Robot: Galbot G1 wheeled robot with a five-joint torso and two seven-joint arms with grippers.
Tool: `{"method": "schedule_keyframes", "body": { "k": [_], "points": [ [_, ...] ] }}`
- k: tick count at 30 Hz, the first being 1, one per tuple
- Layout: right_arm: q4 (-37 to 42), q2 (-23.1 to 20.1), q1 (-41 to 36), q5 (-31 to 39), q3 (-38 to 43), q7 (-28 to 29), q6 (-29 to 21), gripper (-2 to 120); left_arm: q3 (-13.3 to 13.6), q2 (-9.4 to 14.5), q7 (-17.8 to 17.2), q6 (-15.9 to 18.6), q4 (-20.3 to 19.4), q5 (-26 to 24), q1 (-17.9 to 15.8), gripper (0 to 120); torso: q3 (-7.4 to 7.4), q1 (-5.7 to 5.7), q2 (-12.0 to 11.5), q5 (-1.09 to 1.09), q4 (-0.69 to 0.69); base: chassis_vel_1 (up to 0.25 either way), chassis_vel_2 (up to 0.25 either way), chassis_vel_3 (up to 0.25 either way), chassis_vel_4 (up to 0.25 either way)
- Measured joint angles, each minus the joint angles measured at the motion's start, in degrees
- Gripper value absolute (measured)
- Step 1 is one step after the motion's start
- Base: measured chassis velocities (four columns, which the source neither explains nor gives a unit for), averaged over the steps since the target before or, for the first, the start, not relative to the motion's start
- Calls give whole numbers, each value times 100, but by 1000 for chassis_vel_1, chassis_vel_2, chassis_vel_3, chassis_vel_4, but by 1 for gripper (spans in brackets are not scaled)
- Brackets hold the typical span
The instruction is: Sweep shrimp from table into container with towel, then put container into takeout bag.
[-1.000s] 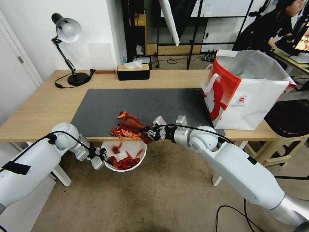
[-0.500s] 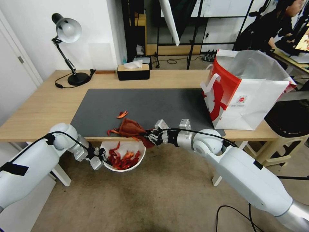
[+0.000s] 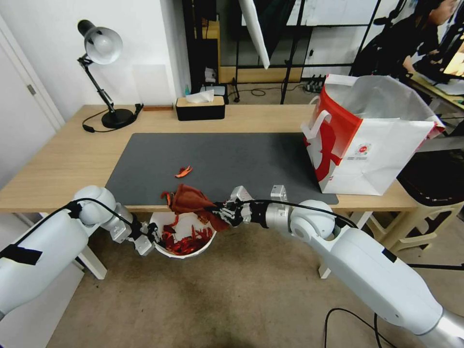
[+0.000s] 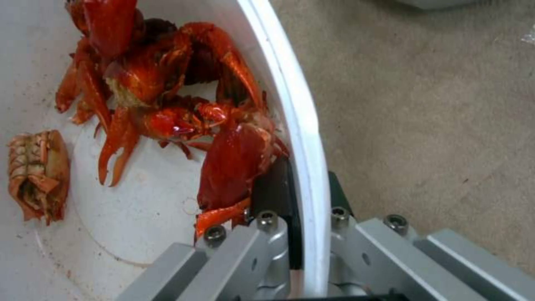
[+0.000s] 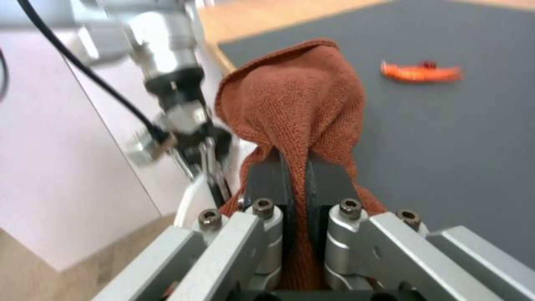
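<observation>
The white container (image 3: 191,251) hangs just below the table's (image 3: 58,159) front edge, its rim pinched by my shut left gripper (image 3: 151,238). Red shrimp (image 3: 186,239) lie piled inside it, seen close in the left wrist view as shrimp (image 4: 167,108) against the container wall (image 4: 295,113). My right gripper (image 3: 220,209) is shut on the red-brown towel (image 3: 188,199), which sits bunched at the mat's front edge above the container; the towel (image 5: 301,100) shows pinched between the fingers. One shrimp piece (image 3: 183,171) lies alone further back on the mat, also visible as the shrimp piece (image 5: 421,72). The takeout bag (image 3: 372,140) stands open at the table's right.
A desk lamp (image 3: 101,72) stands at the back left and a black tissue box (image 3: 200,107) at the back middle. The dark grey mat (image 3: 241,154) covers the table's middle. Carpeted floor lies beneath the container.
The right gripper dragged the towel toward the front edge; the shrimp heaped at the edge dropped into the container. Two pieces stayed on the mat. The left gripper held the container still.
</observation>
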Motion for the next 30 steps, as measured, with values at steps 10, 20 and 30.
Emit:
{"method": "schedule_keyframes", "body": {
  "k": [10, 20, 30],
  "points": [
    [-358, 402, 472, 623, 65, 431, 237, 2, -74, 17, -2, -3, -9, 3, 90, 0, 0, 0, 0, -1, 0, 0, 0, 0, 0],
    [-1553, 1206, 1474, 415, -281, 1932, 127, 2, -132, 60, -2, -7, -55, 11, 176, 0, 2, 1, 0, -1, 1, 0, 0, 0, 0],
    [-2691, 1815, 2244, -52, -501, 2472, -670, 2, -224, 60, 2, -22, -11, 29, 286, 0, 2, 2, 0, -2, 1, 0, 0, 0, 0]
  ]
}}
